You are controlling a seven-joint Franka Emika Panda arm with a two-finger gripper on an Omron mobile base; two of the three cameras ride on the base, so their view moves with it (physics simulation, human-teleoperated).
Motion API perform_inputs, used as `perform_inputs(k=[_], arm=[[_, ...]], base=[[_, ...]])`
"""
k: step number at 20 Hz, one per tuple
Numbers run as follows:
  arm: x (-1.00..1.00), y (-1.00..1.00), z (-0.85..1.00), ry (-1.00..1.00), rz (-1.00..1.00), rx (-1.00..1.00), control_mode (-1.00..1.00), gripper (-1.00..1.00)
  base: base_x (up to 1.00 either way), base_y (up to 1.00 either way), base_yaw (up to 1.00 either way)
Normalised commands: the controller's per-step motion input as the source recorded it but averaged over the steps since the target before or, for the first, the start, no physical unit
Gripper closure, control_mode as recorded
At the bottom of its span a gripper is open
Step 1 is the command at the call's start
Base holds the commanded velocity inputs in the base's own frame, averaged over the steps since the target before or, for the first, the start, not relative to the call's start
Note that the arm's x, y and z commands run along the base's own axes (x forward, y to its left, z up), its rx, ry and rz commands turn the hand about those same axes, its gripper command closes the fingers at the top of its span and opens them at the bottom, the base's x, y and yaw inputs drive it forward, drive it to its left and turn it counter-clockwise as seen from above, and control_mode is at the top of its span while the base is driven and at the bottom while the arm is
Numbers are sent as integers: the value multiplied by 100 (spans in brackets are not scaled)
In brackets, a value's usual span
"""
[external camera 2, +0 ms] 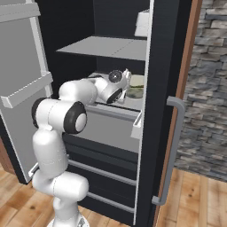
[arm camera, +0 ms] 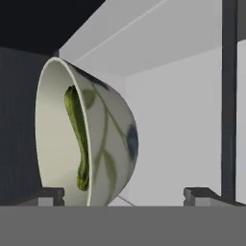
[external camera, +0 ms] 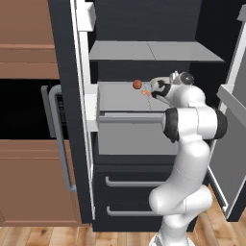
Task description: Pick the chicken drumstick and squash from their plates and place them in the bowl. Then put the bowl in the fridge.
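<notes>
The fridge (external camera: pixel 144 29) stands open, its pale grey middle shelf (external camera: pixel 120 98) at the centre of the left base view, with a second grey shelf (external camera: pixel 153 50) above it and two dark drawers with silver bar handles (external camera: pixel 129 182) below. On the middle shelf a small orange-red ball (external camera: pixel 137 84) sits just left of the wrist, well apart from the bowl (external camera 2: pixel 136 87), which rests on the same shelf at the centre right of the right base view, just beyond the gripper (arm camera: pixel 125 194). In the hand view the jaws stand spread wide, one fingertip low left beside the bowl's rim, the other low right, pinching nothing. The glossy bowl, patterned with dark leaves, holds a long green squash (arm camera: pixel 77 139) against its inner wall. The open fridge doors flank the arm; brown cabinets (external camera: pixel 29 38) fill the left, a stone wall (external camera 2: pixel 208 88) the right, wooden flooring (external camera 2: pixel 199 195) below.
</notes>
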Motion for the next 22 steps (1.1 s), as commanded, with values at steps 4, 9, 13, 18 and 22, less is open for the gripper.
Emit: perform_inputs(k=[4,9,13,18,22], arm=[[-32,12,38,3,0,0,-100,-100],[-42,19,32,5,0,0,-100,-100],[-44,29,18,11,0,0,-100,-100],[-49,25,8,16,0,-2,-100,-100],[-56,17,10,15,-2,0,-100,-100]], base=[[0,0,0],[0,0,0],[0,0,0],[0,0,0],[0,0,0]])
